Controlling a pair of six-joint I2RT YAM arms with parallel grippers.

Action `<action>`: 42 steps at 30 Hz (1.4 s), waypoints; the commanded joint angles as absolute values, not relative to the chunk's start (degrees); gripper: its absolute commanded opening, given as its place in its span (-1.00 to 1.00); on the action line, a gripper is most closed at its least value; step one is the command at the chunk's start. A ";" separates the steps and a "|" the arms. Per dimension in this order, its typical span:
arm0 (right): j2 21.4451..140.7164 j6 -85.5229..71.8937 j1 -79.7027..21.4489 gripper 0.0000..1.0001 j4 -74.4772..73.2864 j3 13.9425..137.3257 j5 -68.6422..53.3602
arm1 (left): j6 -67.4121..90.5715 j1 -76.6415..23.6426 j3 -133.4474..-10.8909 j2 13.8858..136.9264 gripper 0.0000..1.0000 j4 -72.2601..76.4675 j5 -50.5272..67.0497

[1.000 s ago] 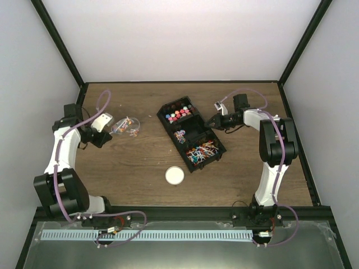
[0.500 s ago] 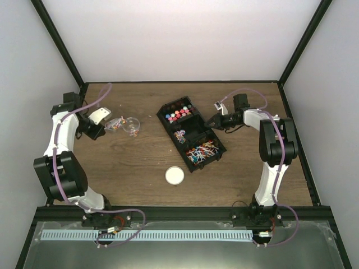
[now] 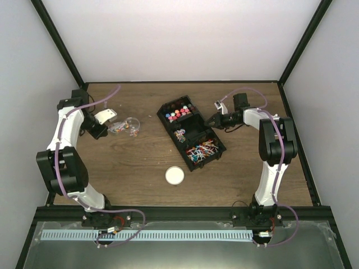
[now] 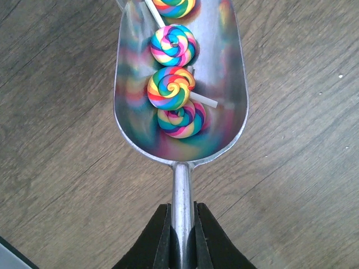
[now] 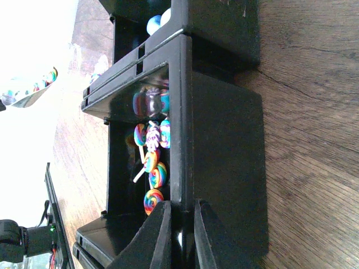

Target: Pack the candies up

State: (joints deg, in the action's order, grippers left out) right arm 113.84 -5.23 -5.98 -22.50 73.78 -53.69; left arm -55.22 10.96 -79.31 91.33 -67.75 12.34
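Candies (image 4: 171, 88): where do they lie, asks the desk.

PHOTOGRAPHER: Four rainbow-swirl lollipops ride in a metal scoop (image 4: 220, 73). The left jaws are clamped on its handle, over the wooden surface (image 3: 140, 168) at the left. The rest lie in a clear round tub by the scoop and in a black tray (image 3: 196, 131) of three compartments at centre. Round red, pink and blue sweets sit in the far one, a small handful in the middle, and a heap of lollipops on white sticks in the near one.

DESK: And which way does it all point?

PHOTOGRAPHER: The scoop's lollipops sit in a row along its long axis, one white stick angled out toward the side wall. Seen from overhead, the scoop's mouth faces right, toward the tray, with the handle back to the left. The tray runs on a diagonal, far-left to near-right. The right jaws are clamped on its right-hand wall, beside the middle compartment. A round white lid (image 3: 174, 176) lies flat on the surface, on the tray's near side and apart from it.
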 commanded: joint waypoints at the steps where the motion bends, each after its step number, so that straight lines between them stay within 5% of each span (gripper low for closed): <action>1: 114.61 -5.69 -5.45 -0.99 -20.90 76.30 -55.59 | -55.40 10.02 -83.29 93.55 -0.92 -69.38 9.55; 21: 114.70 -6.12 -5.44 -0.99 -20.52 76.29 -55.72 | -54.58 4.93 -89.91 97.28 -0.92 -73.85 2.08; 42: 114.84 -14.35 -6.21 -0.99 -12.30 73.83 -56.01 | -55.89 2.42 -93.65 92.39 -0.92 -76.10 9.07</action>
